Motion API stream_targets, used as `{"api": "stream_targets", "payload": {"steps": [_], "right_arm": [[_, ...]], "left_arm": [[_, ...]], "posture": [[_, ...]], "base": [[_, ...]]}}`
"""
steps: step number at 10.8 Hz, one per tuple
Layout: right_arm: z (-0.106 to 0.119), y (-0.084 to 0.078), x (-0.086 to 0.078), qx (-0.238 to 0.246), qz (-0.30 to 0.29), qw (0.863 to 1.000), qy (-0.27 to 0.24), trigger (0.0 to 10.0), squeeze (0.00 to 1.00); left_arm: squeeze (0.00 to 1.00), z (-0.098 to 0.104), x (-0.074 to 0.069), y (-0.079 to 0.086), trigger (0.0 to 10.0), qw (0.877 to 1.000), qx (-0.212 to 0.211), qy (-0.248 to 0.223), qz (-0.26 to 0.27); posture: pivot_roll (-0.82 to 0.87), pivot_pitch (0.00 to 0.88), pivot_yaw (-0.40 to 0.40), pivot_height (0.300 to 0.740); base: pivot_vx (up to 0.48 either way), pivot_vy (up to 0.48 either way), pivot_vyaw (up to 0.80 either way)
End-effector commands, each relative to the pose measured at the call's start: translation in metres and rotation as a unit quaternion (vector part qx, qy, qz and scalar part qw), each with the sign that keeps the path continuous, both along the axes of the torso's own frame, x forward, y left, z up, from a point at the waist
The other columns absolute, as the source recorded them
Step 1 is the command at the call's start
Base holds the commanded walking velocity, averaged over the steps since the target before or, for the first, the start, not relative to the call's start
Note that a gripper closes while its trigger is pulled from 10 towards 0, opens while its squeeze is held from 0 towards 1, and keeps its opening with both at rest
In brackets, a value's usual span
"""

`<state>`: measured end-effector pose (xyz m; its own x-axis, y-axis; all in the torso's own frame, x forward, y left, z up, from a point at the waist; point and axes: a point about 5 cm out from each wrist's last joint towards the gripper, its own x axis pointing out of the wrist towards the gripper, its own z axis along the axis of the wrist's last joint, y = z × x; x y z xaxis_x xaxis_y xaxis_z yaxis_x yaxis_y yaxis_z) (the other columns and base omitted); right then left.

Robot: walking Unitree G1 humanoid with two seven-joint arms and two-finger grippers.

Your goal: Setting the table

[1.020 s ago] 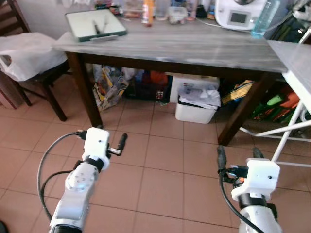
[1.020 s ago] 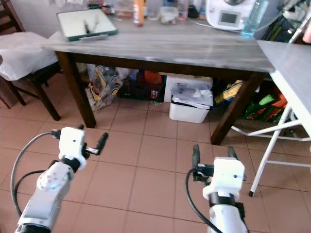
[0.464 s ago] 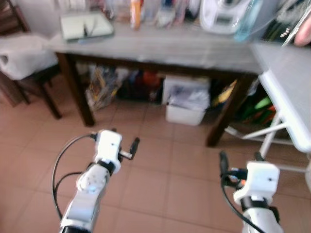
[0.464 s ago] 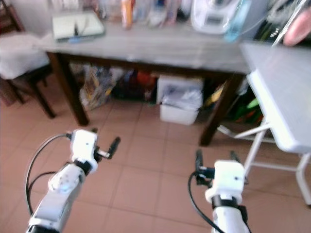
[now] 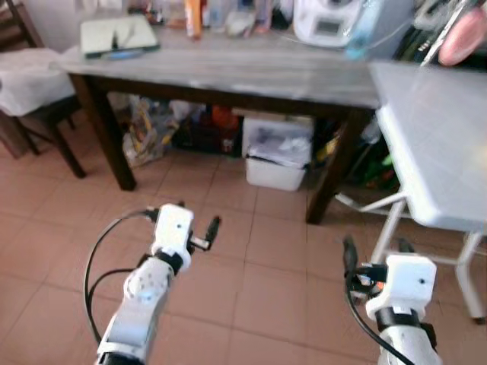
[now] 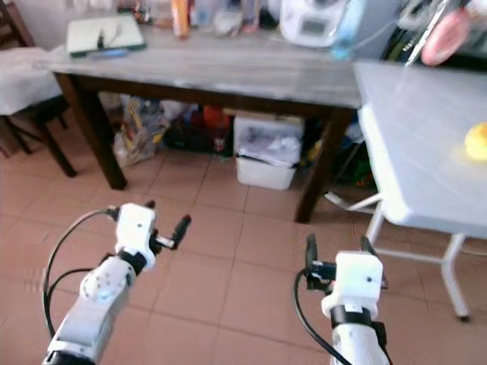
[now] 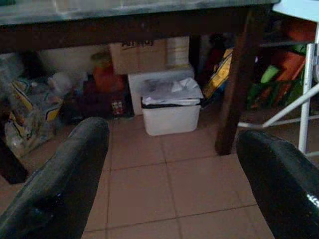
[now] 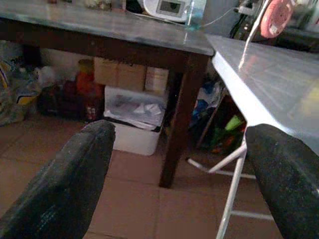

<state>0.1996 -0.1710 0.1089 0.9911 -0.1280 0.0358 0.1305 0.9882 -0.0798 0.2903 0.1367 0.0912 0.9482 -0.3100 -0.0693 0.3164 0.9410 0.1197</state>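
Swinging right, our head camera has slid the dark wooden table [image 5: 228, 72] toward the upper left of the frame and brought the white folding table [image 6: 426, 152] in at the right edge; the things themselves look unmoved.

We hold the left gripper [image 5: 199, 230] low at lower left, fingers spread and empty over the tiled floor [image 5: 251, 266]. We hold the right gripper [image 6: 335, 255] at lower right, fingers wide too, nothing between them.

What do we set with? We can't yet pick out any tableware. On the white table we spot a small yellow object [image 6: 477, 141] at the right edge, too blurred to name. We guess it's light and rounded, so we'd close gently across its middle.

Our right eye view catches that yellow thing. Our left wrist view gives the white bin [image 7: 170, 112] under the dark table, and our right wrist view a pink round thing [image 8: 278, 17] hanging at top right.
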Motion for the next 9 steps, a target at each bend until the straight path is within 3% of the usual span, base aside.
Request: {"api": "stream_targets", "payload": {"steps": [1, 9], "right_arm": [[0.0013, 0.0036, 0.0009, 0.003, 0.003, 1.000, -0.004, 10.0, 0.00], [0.0021, 0.0046, 0.0050, 0.002, 0.005, 1.000, -0.009, 10.0, 0.00]], "left_arm": [[0.00, -0.0014, -0.0006, 0.0072, 10.0, 1.000, 0.008, 0.003, 0.011], [0.00, -0.0002, 0.0024, 0.0066, 10.0, 1.000, 0.012, -0.001, 0.009]], "posture": [[0.12, 0.104, -0.024, 0.740], [0.12, 0.102, -0.026, 0.740]], "base": [[0.000, -0.330, 0.00], [0.000, -0.333, 0.00]]}}
